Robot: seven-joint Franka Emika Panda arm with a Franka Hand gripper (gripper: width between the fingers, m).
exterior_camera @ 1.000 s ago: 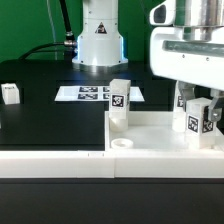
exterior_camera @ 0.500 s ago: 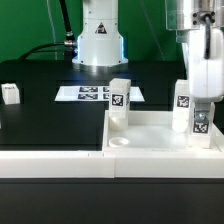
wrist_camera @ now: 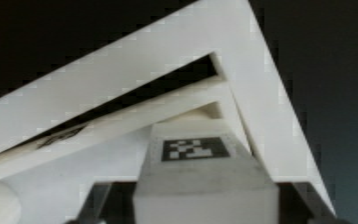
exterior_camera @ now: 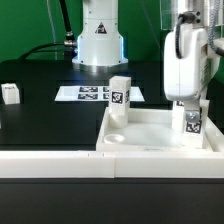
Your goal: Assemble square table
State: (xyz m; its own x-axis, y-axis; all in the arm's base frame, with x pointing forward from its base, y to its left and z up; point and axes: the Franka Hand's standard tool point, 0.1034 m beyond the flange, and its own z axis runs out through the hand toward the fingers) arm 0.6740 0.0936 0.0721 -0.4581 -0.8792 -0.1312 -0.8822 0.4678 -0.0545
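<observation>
Black bench, with the white top lying across the lower frame. At right, the gripper looks clamped on a leg standing in the top's right corner. If that leg sits tilted, it'll probably jam in the socket or topple once it's released.

white top; black table; each leg white with a black-and-white checked tag; marker board white, printed with black square markers.
</observation>
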